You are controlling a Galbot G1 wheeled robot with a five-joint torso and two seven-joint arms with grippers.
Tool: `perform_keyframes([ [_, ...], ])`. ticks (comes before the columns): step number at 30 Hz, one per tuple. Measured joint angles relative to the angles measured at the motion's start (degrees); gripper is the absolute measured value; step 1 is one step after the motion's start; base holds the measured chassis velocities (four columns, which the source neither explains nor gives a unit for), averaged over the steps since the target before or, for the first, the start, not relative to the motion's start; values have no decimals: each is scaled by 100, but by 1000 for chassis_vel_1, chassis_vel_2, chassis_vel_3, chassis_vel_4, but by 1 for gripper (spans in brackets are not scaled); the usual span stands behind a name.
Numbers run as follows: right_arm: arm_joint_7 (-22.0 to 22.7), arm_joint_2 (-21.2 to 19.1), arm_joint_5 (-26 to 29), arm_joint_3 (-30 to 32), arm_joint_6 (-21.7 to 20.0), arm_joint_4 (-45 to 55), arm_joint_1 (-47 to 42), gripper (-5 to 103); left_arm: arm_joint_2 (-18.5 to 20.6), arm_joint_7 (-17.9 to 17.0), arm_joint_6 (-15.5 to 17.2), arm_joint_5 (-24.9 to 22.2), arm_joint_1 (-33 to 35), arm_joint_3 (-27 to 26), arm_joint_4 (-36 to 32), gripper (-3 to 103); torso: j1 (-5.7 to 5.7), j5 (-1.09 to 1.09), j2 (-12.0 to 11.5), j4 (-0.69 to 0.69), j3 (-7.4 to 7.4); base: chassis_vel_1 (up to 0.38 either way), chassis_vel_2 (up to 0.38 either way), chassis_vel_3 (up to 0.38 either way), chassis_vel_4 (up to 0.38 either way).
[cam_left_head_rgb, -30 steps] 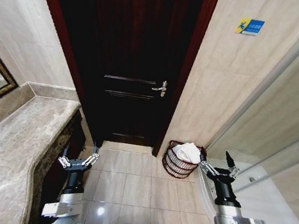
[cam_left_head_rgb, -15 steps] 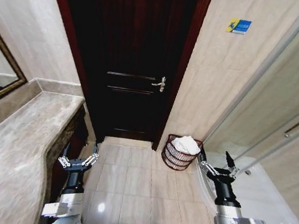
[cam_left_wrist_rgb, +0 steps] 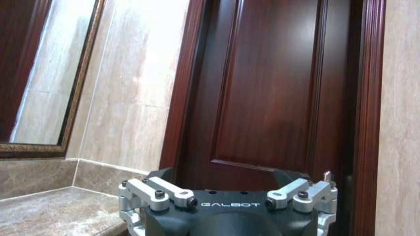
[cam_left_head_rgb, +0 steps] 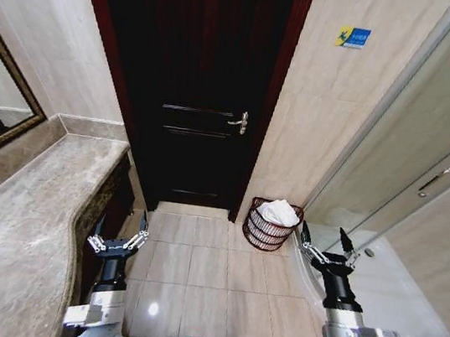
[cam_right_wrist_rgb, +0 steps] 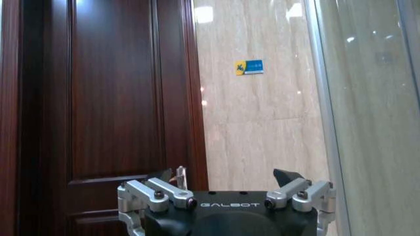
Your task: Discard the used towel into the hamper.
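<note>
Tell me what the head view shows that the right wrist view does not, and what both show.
Head view only: the hamper on the floor with a white towel in it, the stone counter, and the open left gripper.
Right wrist view only: nothing extra.
Both: the dark door, the blue sign, and the open, empty right gripper.

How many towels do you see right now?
1. A white towel lies in the hamper on the floor, beside the dark door. Others could be buried beneath it.
</note>
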Motion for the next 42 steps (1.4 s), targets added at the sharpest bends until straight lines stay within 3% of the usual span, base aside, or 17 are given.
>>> perform_keyframes([
  [42, 0, 0, 0, 0, 0, 0, -1, 100, 0, 0, 0, 0, 1, 0, 0, 100, -4, 0, 2, 0, -1, 0, 0, 0, 0],
])
